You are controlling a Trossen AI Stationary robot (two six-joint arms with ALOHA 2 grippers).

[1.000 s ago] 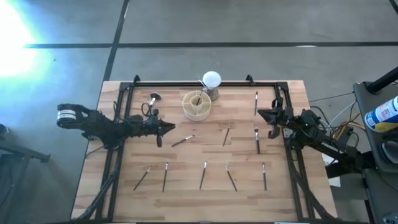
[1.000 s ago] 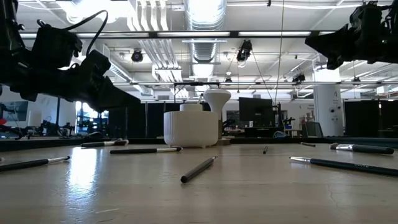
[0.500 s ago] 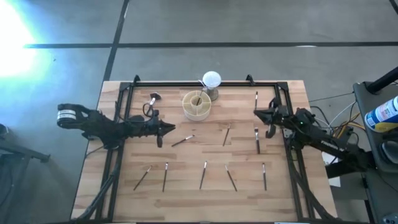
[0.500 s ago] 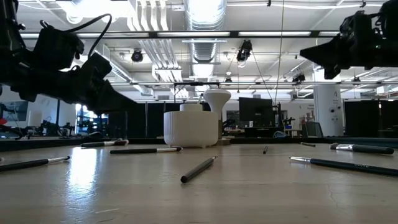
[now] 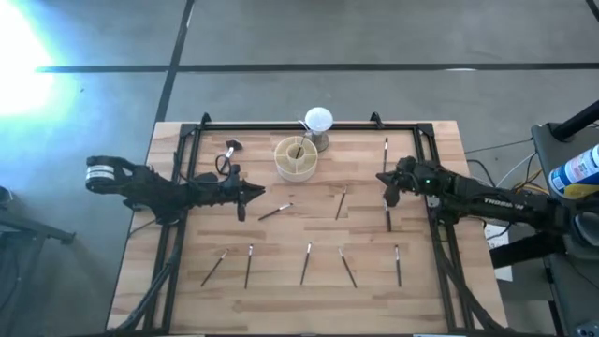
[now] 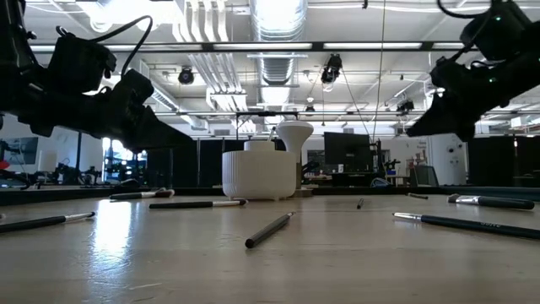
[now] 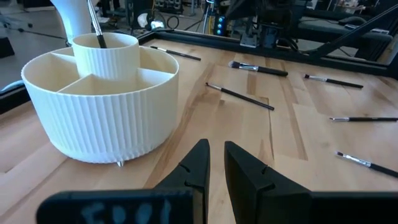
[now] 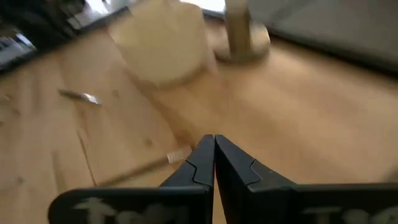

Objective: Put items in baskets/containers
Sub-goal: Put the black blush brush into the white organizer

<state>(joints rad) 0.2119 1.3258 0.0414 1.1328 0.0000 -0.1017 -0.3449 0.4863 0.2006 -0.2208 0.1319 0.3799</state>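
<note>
Wooden slats form the table [image 5: 187, 281], framed by a dark rail; a workshop hall with ceiling ducts is seen behind it in the low view.

Left arm waits at the table's left side, its gripper [image 5: 255, 193] raised, fingers narrowed to a thin gap with nothing between them. In its wrist view the cream ribbed organiser [image 7: 102, 102] stands just ahead and to one side of the fingers, one brush [image 7: 95, 23] already upright in the centre tube.

Right gripper [image 5: 386, 181] is at work, hanging above the right part of the table, fingers pressed together and empty. A brush [image 5: 387, 212] lies on the boards just beyond its tips toward the front edge; another brush [image 5: 386, 153] lies just behind. Organiser [image 5: 296, 158] is well apart from it, across the table, beside a white ball on a stand [image 5: 318, 124].

Step judged: approach to a pick; most brushes remain loose, including a front row [image 5: 308, 263].

Next move calls for fingers opened, lowered astride the thin handle, closed squarely.
</note>
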